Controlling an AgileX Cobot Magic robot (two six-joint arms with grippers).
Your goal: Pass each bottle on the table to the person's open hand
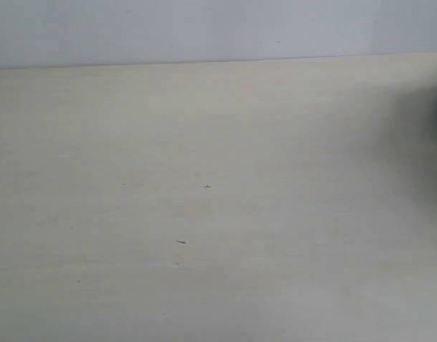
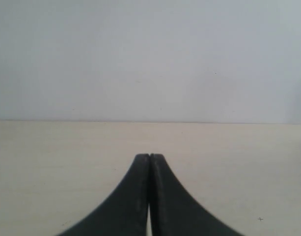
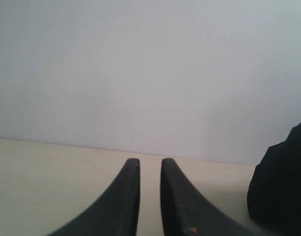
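table (image 1: 204, 142): one | left gripper (image 2: 150, 156): together | right gripper (image 3: 150, 161): narrowly apart | dark object (image 3: 280, 182): one

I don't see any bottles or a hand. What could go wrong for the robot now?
1. No bottle and no open hand shows in any view, only the table and a black shape, so the arms might move with nothing to aim at.
2. The left pincer is shut; if it reached for a bottle like that, it would likely push it over.
3. A black shape sits close beside the slightly open right pincer; swinging that way could bump it.
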